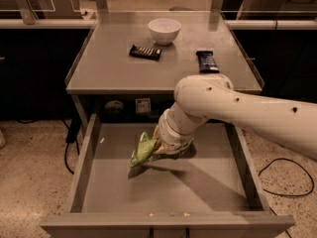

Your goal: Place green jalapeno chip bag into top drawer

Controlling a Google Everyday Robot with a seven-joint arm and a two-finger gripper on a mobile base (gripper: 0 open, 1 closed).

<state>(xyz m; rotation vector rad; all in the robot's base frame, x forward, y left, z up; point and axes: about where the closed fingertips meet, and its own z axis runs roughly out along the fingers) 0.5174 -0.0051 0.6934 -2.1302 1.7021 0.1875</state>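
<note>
The green jalapeno chip bag (pixel 143 149) is a crumpled light-green foil bag. It hangs from my gripper (pixel 159 146) inside the open top drawer (pixel 84 167), just above the drawer floor and left of centre. The gripper is shut on the bag's middle. My white arm (pixel 233 110) reaches in from the right. The drawer is pulled fully out below the grey table (pixel 109 68).
On the table stand a white bowl (pixel 164 30), a dark flat snack bar (pixel 145 52) and another dark bar (pixel 206 61). Black cables lie on the speckled floor at left (pixel 67 152) and right (pixel 287 180). Glass panels edge the table's back.
</note>
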